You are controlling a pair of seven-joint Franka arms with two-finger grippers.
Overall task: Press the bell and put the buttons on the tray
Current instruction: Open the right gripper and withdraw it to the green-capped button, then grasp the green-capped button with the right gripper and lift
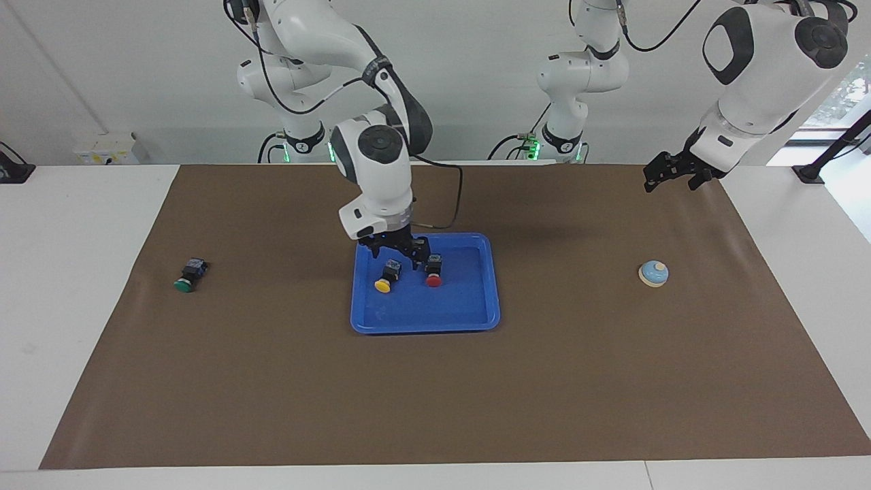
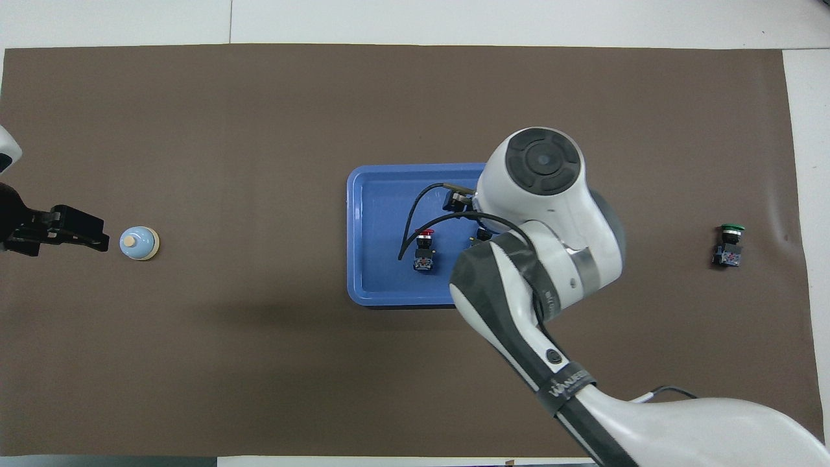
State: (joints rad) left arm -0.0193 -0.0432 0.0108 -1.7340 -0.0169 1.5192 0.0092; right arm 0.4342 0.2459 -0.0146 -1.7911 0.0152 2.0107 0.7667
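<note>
The blue tray (image 1: 442, 309) (image 2: 382, 207) lies mid-mat. In it rest the red button (image 1: 433, 274) (image 2: 423, 250) and the yellow button (image 1: 384, 280), both on their sides; my right arm hides the yellow one from overhead. My right gripper (image 1: 396, 253) hangs open above the tray, over the yellow button and holding nothing. The green button (image 1: 186, 276) (image 2: 729, 244) lies on the mat toward the right arm's end. The light blue bell (image 1: 653, 273) (image 2: 138, 243) stands toward the left arm's end. My left gripper (image 1: 670, 178) (image 2: 97, 237) waits open in the air, apart from the bell.
A brown mat (image 1: 435, 395) covers most of the white table (image 1: 75, 224). A black cable (image 1: 449, 204) loops from the right wrist above the tray.
</note>
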